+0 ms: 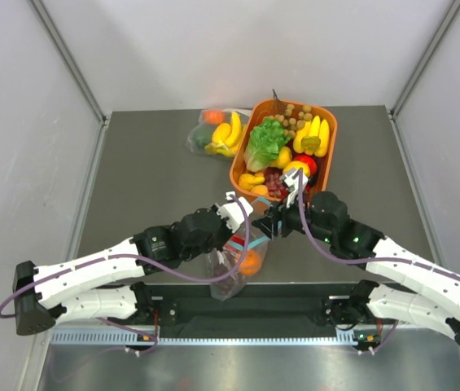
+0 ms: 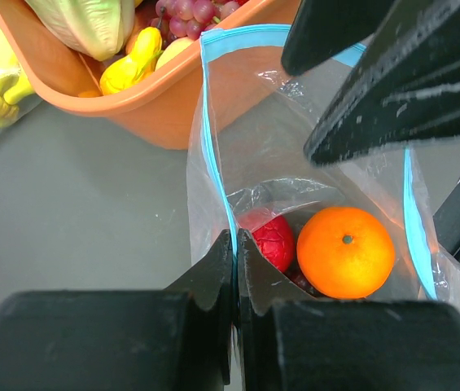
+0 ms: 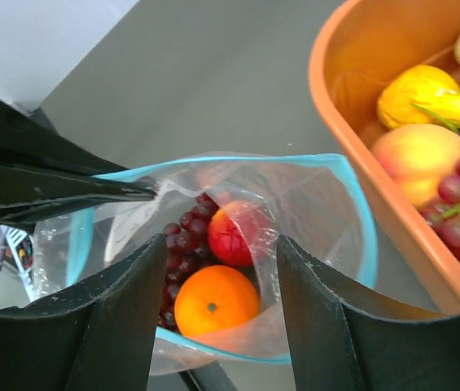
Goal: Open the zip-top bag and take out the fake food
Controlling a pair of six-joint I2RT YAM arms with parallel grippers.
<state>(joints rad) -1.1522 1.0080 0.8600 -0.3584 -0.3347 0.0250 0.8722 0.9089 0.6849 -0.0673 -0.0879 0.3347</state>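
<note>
The zip-top bag (image 1: 231,275) hangs at the table's near edge, its teal-rimmed mouth (image 3: 352,195) pulled wide. My left gripper (image 2: 236,244) is shut on the teal zip strip (image 2: 205,122) at one side of the mouth. The bag holds an orange (image 3: 216,300), a red apple (image 3: 234,232) and dark purple grapes (image 3: 182,244). My right gripper (image 3: 221,244) is open right over the mouth. Its fingers (image 3: 144,301) straddle the orange and apple and grip nothing. The left wrist view shows the orange (image 2: 345,251) and apple (image 2: 274,242) too.
An orange bin (image 1: 330,134) full of plastic fruit and lettuce stands just behind the bag, its wall (image 3: 352,122) close to my right fingers. A second clear bag with bananas (image 1: 217,134) lies left of the bin.
</note>
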